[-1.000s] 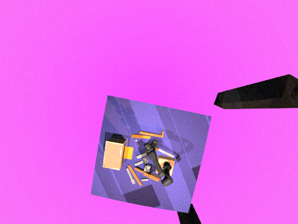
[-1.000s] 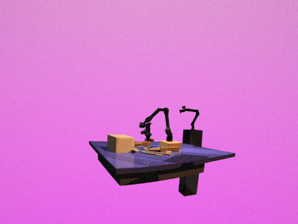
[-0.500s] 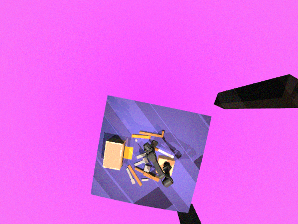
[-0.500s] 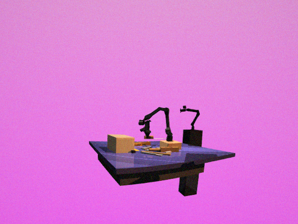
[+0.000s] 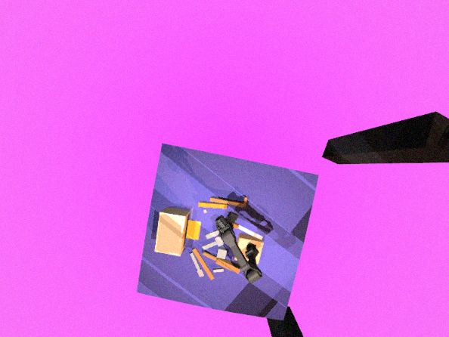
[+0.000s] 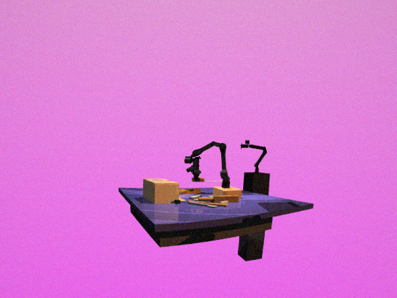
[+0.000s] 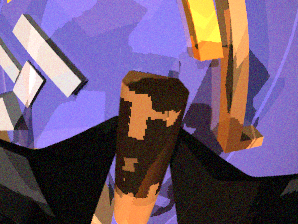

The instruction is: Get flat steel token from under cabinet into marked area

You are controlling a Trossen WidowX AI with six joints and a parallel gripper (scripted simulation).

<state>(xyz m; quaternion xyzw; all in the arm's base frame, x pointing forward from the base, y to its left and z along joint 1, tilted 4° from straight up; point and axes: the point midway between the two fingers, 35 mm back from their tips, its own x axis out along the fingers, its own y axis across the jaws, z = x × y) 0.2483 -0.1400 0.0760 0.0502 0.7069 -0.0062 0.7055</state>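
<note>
Directly before the cabinet point(image 5: 171, 233) point(image 6: 160, 192) lies the yellow marked area point(image 5: 193, 230); no token can be made out. Well out from the cabinet, the gripper point(image 6: 197, 180) point(image 7: 145, 127), partly open, clamps an orange-brown handle point(image 7: 145, 150) above the table, with loose sticks point(image 5: 212, 205) point(image 7: 50, 55) between.

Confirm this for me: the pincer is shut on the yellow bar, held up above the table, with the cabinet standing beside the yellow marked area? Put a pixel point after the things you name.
The pincer point(image 5: 231, 218) point(image 6: 197, 179) point(image 7: 145, 127) is shut on an orange-brown handle point(image 6: 201, 180) point(image 7: 135, 205), not the yellow bar, as the wrist view shows. The rest is right.
</note>
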